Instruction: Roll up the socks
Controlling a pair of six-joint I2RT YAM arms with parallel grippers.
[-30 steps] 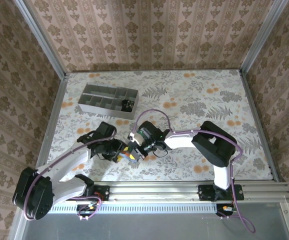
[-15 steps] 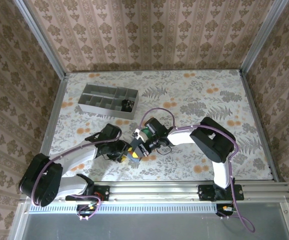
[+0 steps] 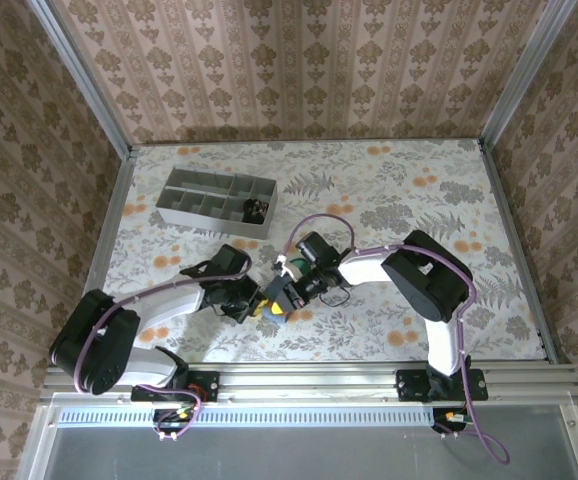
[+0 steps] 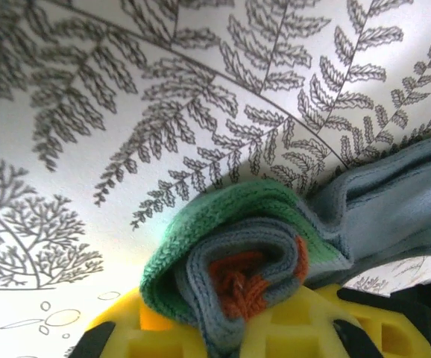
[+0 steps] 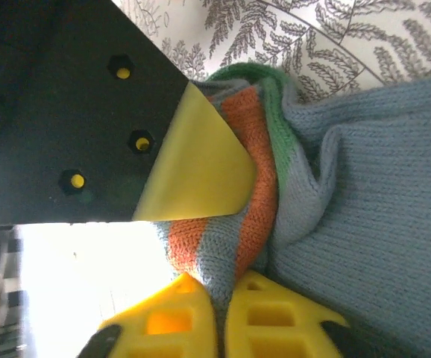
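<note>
Item: the teal-grey sock (image 4: pixel 234 261), partly rolled, lying on the floral table (image 3: pixel 419 200) near its front edge, between my two arms. The spiral shows orange at the core, grey around it and green outermost. In the left wrist view I look straight onto that spiral, so I judge the roll's axis to point along the left arm's reach, while the unrolled grey tail trails off to that view's right. Left gripper (image 4: pixel 219 339): pressed together, its yellow pads nipping the lower edge of the roll. Right gripper (image 5: pixel 221 309): pads all but touching, with a thin fold of orange and grey fabric caught between them. The two come at the sock from opposite sides, fingertips nearly meeting; neither is the nearer, since both touch it. Surface: flat printed covering, bare around the sock, so the tail has room to be wound in. Surroundings: the grey tray (image 3: pixel 184 212) stands well apart at the back left, one compartment holding something dark (image 3: pixel 254 209) I cannot identify. Patterned walls (image 3: pixel 269 70) enclose three sides, well apart from the work.
</note>
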